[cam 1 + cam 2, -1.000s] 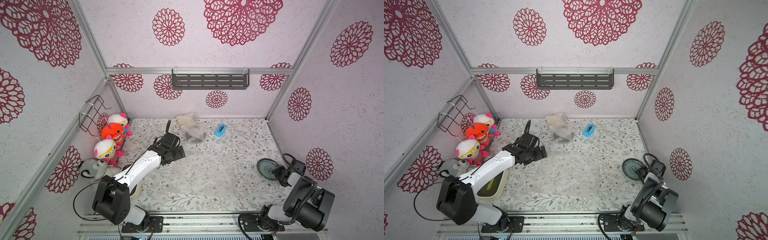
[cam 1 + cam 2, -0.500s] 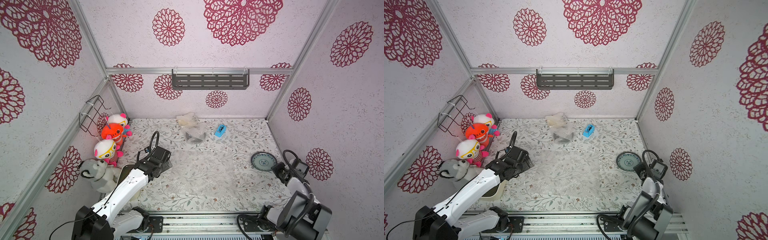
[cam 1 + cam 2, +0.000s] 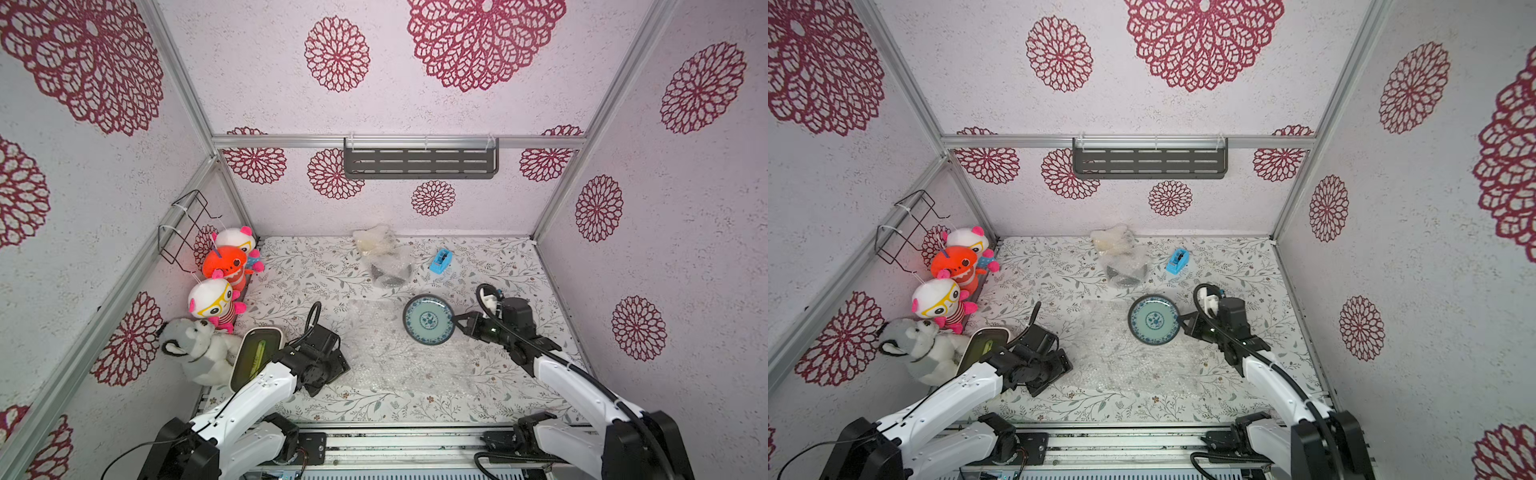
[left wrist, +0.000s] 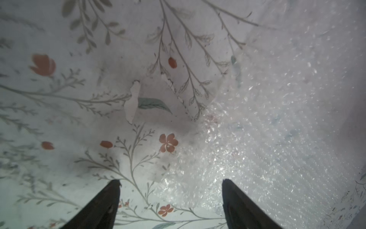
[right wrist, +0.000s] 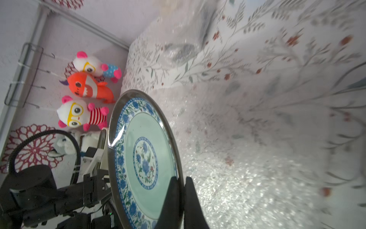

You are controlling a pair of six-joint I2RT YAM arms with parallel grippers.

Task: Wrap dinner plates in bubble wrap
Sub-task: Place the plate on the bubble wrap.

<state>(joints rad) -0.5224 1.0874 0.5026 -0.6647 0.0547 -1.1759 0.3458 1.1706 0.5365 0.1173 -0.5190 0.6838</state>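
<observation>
Two crinkled bundles [image 3: 384, 259] lie at the back of the worktop [image 3: 498, 266], one pale and one dark through the plastic. We judge them to be plates already wrapped, which leaves the pale blue-grey plate [image 3: 429, 319] as the one in hand.

The right jaws are closed on that plate's rim, one finger [image 5: 172, 190] on its patterned face and the other behind it. The plate is tilted over the far right part of a flat sheet of bubble wrap [image 3: 399, 365] spread in the middle of the worktop. The right wrist view is blurred there, but the lower rim is clear of the sheet.

The left jaws stand wide apart and hold nothing. They are low over the sheet's left edge, one fingertip [image 4: 113, 185] above bare worktop and the other above the bubbles.

We take the step to be placing the plate. The next move calls for laying it flat near the middle of the sheet, with wrap left on every side, then releasing the rim. After that the left jaws would need to pinch the thin edge beneath them without dragging the sheet, and fold it over the plate.
</observation>
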